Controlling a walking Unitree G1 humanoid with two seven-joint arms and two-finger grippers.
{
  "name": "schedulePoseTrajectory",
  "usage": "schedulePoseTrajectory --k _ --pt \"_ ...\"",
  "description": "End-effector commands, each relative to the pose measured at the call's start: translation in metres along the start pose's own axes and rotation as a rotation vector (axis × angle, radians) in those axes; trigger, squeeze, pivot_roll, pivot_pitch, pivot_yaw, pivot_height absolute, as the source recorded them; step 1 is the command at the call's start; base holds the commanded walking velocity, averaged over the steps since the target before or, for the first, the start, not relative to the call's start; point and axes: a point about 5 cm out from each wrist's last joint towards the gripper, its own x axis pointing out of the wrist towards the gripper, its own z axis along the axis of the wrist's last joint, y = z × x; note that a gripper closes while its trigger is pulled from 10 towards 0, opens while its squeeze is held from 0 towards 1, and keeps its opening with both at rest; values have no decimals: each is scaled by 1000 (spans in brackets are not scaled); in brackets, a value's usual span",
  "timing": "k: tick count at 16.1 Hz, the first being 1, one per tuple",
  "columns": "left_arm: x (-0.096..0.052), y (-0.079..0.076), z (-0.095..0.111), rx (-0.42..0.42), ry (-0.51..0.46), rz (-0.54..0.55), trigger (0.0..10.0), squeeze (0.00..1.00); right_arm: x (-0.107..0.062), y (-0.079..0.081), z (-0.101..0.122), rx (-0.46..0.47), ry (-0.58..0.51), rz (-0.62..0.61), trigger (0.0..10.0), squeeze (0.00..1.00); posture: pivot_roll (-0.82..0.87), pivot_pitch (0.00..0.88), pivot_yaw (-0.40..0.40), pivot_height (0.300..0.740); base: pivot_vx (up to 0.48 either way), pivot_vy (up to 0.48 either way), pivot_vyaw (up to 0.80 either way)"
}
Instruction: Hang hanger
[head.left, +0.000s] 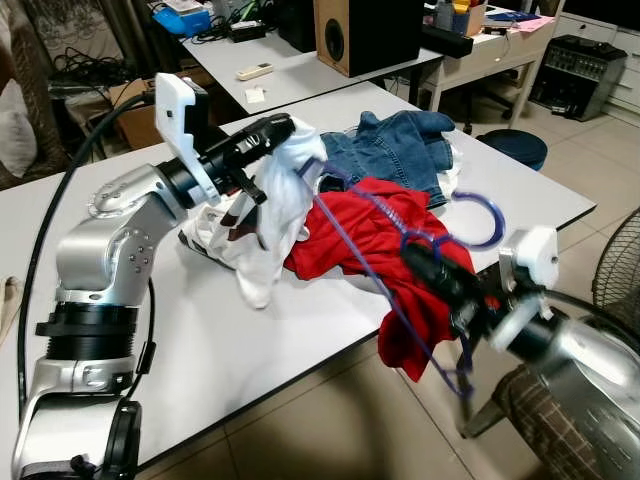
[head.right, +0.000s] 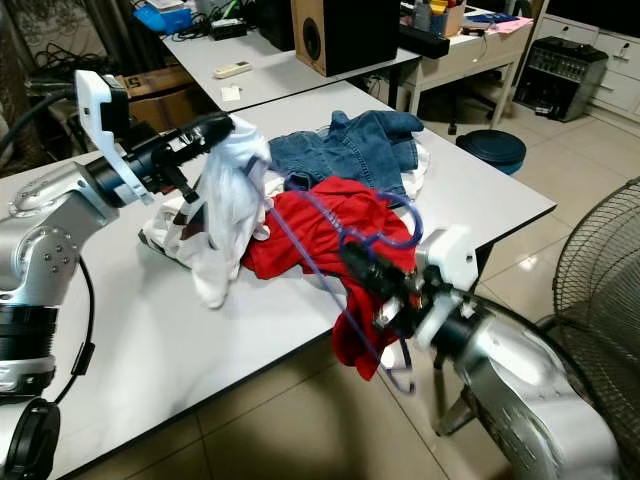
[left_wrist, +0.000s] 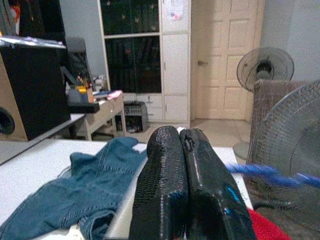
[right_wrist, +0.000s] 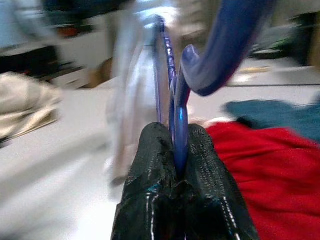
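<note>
A blue plastic hanger (head.left: 420, 245) is held above the table's front edge, its hook curling up at the right. My right gripper (head.left: 425, 262) is shut on the hanger just below the hook; in the right wrist view the fingers (right_wrist: 150, 170) pinch the blue bar (right_wrist: 178, 125). One hanger arm reaches up into a white garment (head.left: 285, 200). My left gripper (head.left: 275, 130) is shut on the top of that white garment, lifting it off the table. A red shirt (head.left: 385, 225) lies under the hanger and droops over the table edge.
Blue jeans (head.left: 395, 150) lie behind the red shirt on the white table (head.left: 230, 340). A second table with a black speaker (head.left: 365, 30) stands behind. A fan (head.left: 615, 270) stands at the right. Tiled floor lies in front of the table.
</note>
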Motion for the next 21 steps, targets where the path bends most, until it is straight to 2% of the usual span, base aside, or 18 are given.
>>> schedulePoseTrajectory --k 1,2,4,5,6,7,8,10,11,12,13,15,16,17,18,19,20,21 --pt "-5 4 12 28 -29 19 0 0 1 -7 4 -32 -29 -49 10000 0 -4 0 97 740 0 0 0" --pt "-9 11 18 57 -42 51 0 0 7 -10 15 -43 -92 -65 10000 0 0 0 91 740 0 0 0" --pt "-17 25 52 74 -201 126 0 0 18 -15 55 -54 -294 -82 10000 0 -1 0 84 740 0 0 0" --pt "-20 27 64 63 -273 138 0 0 19 -14 64 -62 -340 -77 10000 0 -1 0 84 740 0 0 0" --pt "-28 31 91 11 -461 146 0 0 21 -10 82 -57 -430 -42 10000 0 -1 0 80 740 0 0 0" --pt "-41 37 102 -61 -561 160 0 0 25 -1 79 -65 -405 32 10000 0 1 0 76 740 0 0 0" --pt "-44 40 93 -70 -511 178 0 0 26 2 71 -72 -364 53 10000 0 1 0 76 740 0 0 0" --pt "-55 40 17 11 6 219 0 0 26 10 42 -57 -234 84 10000 0 6 0 71 740 0 0 0" --pt "-62 37 -5 30 130 219 0 0 24 12 36 -55 -202 84 10000 0 4 0 72 740 0 0 0" --pt "-68 33 -22 39 210 222 0 0 22 12 30 -53 -177 74 10000 0 4 0 72 740 0 0 0" --pt "-75 28 -40 1 266 261 0 0 16 11 22 -44 -130 49 10000 0 6 0 71 740 0 0 0" --pt "-81 26 -54 34 372 287 0 0 4 13 8 -49 -34 50 10000 0 6 0 75 740 0 0 0" --pt "-81 27 -54 50 381 297 0 0 2 14 6 -50 -21 52 10000 0 6 0 75 740 0 0 0" --pt "-78 34 -47 65 345 346 0 0 -1 15 4 -55 4 63 10000 0 6 0 78 740 0 0 0" --pt "-68 40 -30 32 198 392 0 0 -4 17 4 -56 15 83 10000 0 4 0 83 740 0 0 0" --pt "-56 43 -1 -88 -84 407 0 0 -5 18 5 -55 14 94 10000 0 4 0 89 740 0 0 0" --pt "-53 48 23 -262 -351 420 0 0 -6 19 6 -52 9 98 10000 0 4 0 91 740 0 0 0" --pt "-55 51 18 -288 -332 442 0 0 -6 19 6 -51 11 96 10000 0 5 0 93 740 0 0 0"
